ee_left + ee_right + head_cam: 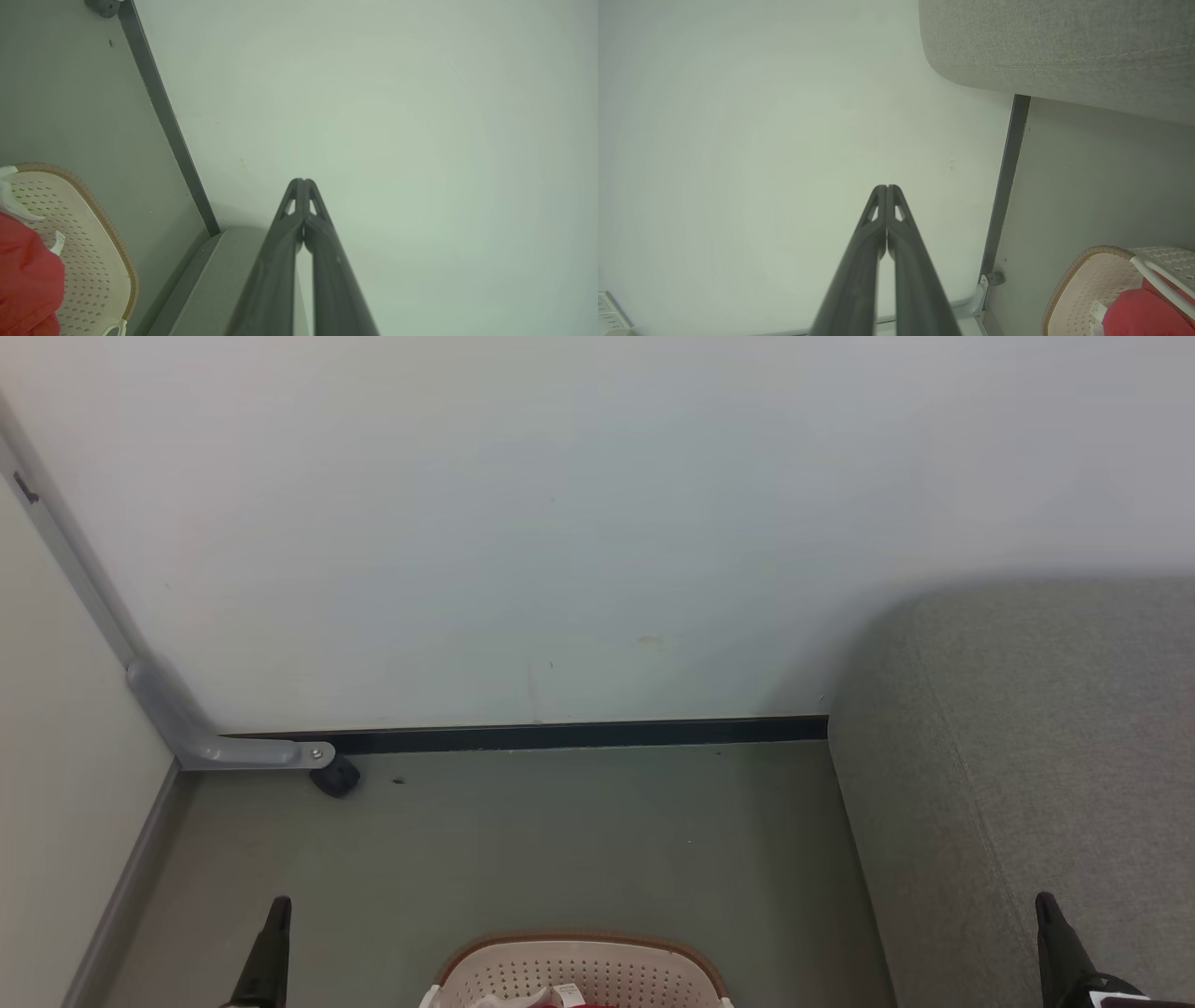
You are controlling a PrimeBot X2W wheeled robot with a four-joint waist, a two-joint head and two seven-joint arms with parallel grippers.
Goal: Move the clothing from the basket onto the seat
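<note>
The cream perforated basket (579, 971) with a brown rim sits on the floor at the bottom centre of the head view, a strip of red clothing (588, 1004) just showing inside it. The wrist views show the basket (84, 261) (1092, 289) with red clothing (25, 284) (1139, 312) piled in it. The grey seat (1027, 765) (1064, 51) stands to the right of the basket. My left gripper (278, 907) (302, 181) is shut and empty, left of the basket. My right gripper (1044, 902) (887, 187) is shut and empty, over the seat's front.
A pale wall (560, 523) with a dark baseboard (579, 735) rises behind the grey floor (523, 840). A grey metal bracket with a black wheel (331, 777) stands at the left corner. A white wall socket (609, 317) shows at the lower left of the right wrist view.
</note>
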